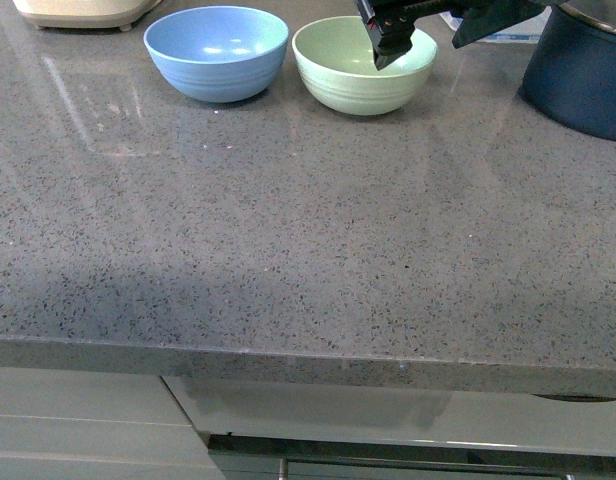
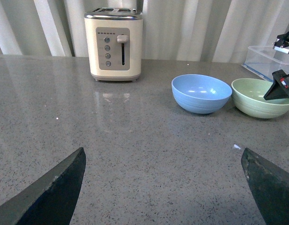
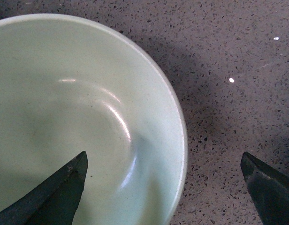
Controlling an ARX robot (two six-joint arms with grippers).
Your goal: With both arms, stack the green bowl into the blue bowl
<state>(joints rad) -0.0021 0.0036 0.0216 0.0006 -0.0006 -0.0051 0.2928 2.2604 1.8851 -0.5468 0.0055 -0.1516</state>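
Observation:
The blue bowl (image 1: pixel 216 52) and the green bowl (image 1: pixel 363 65) stand side by side at the back of the grey counter, both empty and upright. My right gripper (image 1: pixel 388 45) hangs open over the green bowl's right half. In the right wrist view the green bowl (image 3: pixel 64 117) fills about the left half of the frame and the right gripper (image 3: pixel 163 187) straddles its rim, one finger inside and the other over the counter. My left gripper (image 2: pixel 163 187) is open above bare counter, well short of the blue bowl (image 2: pixel 201 93) and green bowl (image 2: pixel 257 97). The front view does not show the left arm.
A dark navy pot (image 1: pixel 578 75) stands right of the green bowl. A cream toaster (image 2: pixel 114 44) stands left of the blue bowl, its base (image 1: pixel 83 12) at the top of the front view. A clear plastic container (image 2: pixel 266 58) sits behind the green bowl. The counter's front edge (image 1: pixel 288 355) runs across.

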